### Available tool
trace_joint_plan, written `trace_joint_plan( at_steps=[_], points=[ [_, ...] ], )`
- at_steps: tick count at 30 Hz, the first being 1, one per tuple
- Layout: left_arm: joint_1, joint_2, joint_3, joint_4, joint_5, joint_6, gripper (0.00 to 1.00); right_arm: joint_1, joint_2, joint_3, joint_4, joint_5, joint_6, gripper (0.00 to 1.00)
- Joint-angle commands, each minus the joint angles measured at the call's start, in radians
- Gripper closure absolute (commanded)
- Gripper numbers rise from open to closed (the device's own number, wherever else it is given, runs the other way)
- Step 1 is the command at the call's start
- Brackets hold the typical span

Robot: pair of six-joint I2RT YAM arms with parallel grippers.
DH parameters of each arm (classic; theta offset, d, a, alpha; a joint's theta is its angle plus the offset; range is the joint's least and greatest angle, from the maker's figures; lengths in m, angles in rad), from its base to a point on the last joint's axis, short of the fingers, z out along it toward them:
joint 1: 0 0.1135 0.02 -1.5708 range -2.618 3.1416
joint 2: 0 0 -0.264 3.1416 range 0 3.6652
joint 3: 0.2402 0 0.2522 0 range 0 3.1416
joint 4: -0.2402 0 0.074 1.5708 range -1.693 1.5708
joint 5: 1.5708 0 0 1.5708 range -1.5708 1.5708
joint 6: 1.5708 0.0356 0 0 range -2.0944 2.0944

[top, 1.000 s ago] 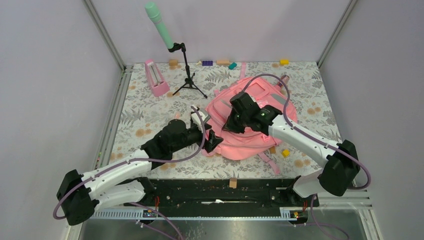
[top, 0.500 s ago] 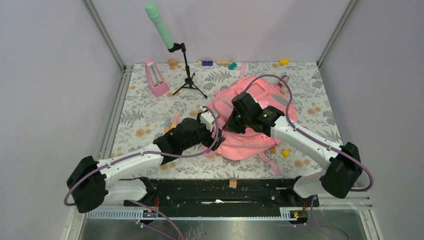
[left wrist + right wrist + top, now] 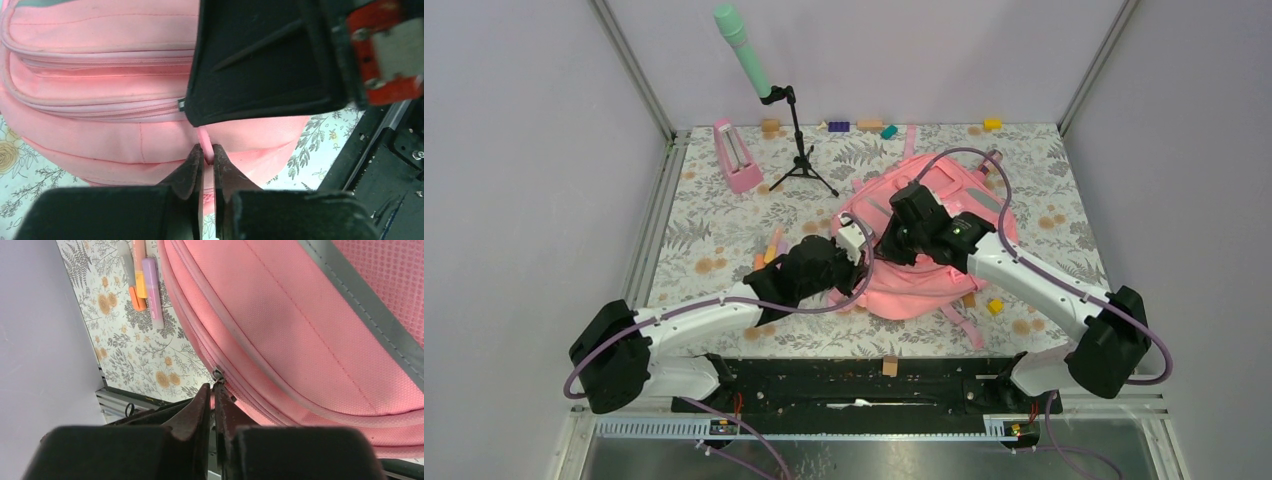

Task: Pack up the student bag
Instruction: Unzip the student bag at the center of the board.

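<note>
The student bag (image 3: 909, 290) lies flat on the flowered table (image 3: 724, 210), roughly in the middle and a little toward the right arm's side, with both arms reaching in over its near-left edge. The left gripper (image 3: 205, 151) has its jaws pressed together on a thin pink tab (image 3: 202, 136) that hangs from the bag's zipper. It looks like a hold for working the zip, not for steadying the soft fabric. The right gripper (image 3: 212, 391) is pinched narrow too, its tips nipping the small metal zipper pull (image 3: 218, 374) where the zip track curves round the bag's side. The two grips sit close together, both at the zipper pull, which I take to be how they mean to open the bag. A few markers (image 3: 145, 285) lie on the table just beside the bag's left edge – likely what is to go inside once the zip runs – and nothing looks packed yet
</note>
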Motion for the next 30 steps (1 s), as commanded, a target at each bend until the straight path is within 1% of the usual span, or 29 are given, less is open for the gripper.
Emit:
trace_joint_plan(
  at_steps=[1,2,3,4,5,7,10,13,17,19,22,25,28,30],
  points=[
    [0.013,0.011,0.057,0.050,-0.021,0.007,1.00,-0.001,-0.082,0.004,0.023,-0.026,-0.022,0.82],
    [0.013,0.007,0.065,0.032,-0.018,0.003,1.00,-0.003,-0.097,-0.001,0.021,-0.026,-0.039,0.70],
    [0.013,0.007,0.071,0.016,0.001,-0.010,1.00,-0.008,-0.123,-0.009,0.021,-0.022,-0.052,0.50],
    [0.012,0.008,0.079,-0.004,0.006,-0.019,1.00,-0.015,-0.140,-0.016,0.022,-0.018,-0.064,0.42],
    [0.014,0.008,0.086,-0.021,0.006,-0.026,1.00,-0.025,-0.171,-0.029,0.021,-0.014,-0.077,0.30],
    [0.014,0.011,0.094,-0.052,0.010,-0.037,1.00,-0.048,-0.225,-0.045,0.022,-0.013,-0.116,0.24],
    [0.016,0.010,0.112,-0.095,0.015,-0.053,1.00,-0.077,-0.311,-0.077,0.015,0.005,-0.202,0.18],
    [0.029,0.016,0.142,-0.164,0.047,-0.062,1.00,-0.081,-0.392,-0.117,0.003,0.045,-0.353,0.15],
    [0.095,0.023,0.164,-0.208,0.163,-0.109,1.00,-0.080,-0.459,-0.193,0.004,0.011,-0.595,0.16],
    [0.127,0.026,0.174,-0.216,0.221,-0.116,1.00,-0.076,-0.478,-0.237,0.005,0.025,-0.691,0.17],
    [0.158,0.054,0.213,-0.256,0.303,-0.075,1.00,-0.019,-0.473,-0.271,0.006,0.094,-0.785,0.18],
    [0.163,0.088,0.257,-0.316,0.307,-0.046,1.00,0.057,-0.446,-0.287,0.035,0.179,-0.855,0.19],
    [0.173,0.088,0.245,-0.295,0.319,-0.060,1.00,0.082,-0.440,-0.322,0.103,0.209,-0.891,0.20],
    [0.176,0.091,0.260,-0.313,0.324,-0.052,1.00,0.085,-0.435,-0.338,0.134,0.234,-0.903,0.20]
  ],
)
